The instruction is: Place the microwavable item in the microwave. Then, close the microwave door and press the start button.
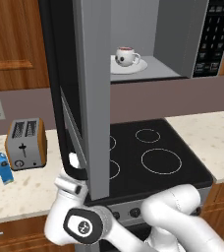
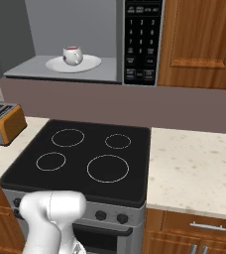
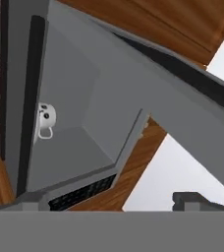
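The white mug (image 1: pixel 126 56) with a reddish inside stands on a white plate (image 1: pixel 133 68) inside the open microwave (image 1: pixel 180 39). The right base view shows the mug (image 2: pixel 72 55) there too. Its keypad strip (image 2: pixel 142 39) sits to the right of the cavity. The microwave door (image 1: pixel 92 98) is swung out towards me, its black bar handle (image 1: pixel 55 88) on the outer edge. My hand (image 1: pixel 73 161) is low at the door's bottom corner, by the handle's end. In the hand view my gripper (image 3: pixel 111 202) is open, nothing between its fingertips (image 3: pixel 192 199), looking up at the mug (image 3: pixel 46 118).
A black stovetop (image 1: pixel 148 152) lies below the microwave. On the left counter stand a silver-and-brown toaster (image 1: pixel 26 143) and a blue carton (image 1: pixel 4 168). A pale speckled counter (image 2: pixel 194 163) runs to the right. Wooden cabinets (image 2: pixel 199 39) flank the microwave.
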Robot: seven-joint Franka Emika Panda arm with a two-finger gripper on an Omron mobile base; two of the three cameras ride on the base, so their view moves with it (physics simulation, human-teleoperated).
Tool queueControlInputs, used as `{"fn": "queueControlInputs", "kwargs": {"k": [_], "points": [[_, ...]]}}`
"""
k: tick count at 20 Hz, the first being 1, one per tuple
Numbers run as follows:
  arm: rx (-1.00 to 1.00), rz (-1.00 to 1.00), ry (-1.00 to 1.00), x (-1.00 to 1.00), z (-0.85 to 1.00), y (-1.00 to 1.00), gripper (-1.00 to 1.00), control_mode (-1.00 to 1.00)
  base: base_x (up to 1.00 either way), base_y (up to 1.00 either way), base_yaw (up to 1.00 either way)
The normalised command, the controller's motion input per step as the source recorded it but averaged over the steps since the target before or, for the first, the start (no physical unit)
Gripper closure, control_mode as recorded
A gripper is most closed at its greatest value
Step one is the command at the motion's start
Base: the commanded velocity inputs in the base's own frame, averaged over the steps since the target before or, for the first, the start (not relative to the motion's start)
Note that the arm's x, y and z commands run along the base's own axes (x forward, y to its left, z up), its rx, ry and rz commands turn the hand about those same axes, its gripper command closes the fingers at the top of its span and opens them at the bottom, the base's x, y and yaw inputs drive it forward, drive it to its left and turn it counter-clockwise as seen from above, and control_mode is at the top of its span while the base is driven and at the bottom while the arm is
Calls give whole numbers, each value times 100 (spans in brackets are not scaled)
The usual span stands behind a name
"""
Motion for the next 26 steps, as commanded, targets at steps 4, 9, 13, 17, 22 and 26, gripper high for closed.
{"fn": "queueControlInputs", "kwargs": {"k": [4, 9, 13, 17, 22, 26], "points": [[-3, -21, 12, 0, 0, 70, -100, -100, 0, 0, 0], [-1, -23, 6, -1, 27, 56, -100, -100, 0, 0, 0], [0, -23, 1, -14, 78, 4, -100, -100, 0, 0, 0], [0, -20, 1, -8, 83, -4, -100, -100, 0, 0, 0], [9, -12, 0, -19, 51, -42, -100, -100, 0, 0, 0], [22, -3, 0, -19, 29, -84, -100, -100, 0, 0, 0]]}}
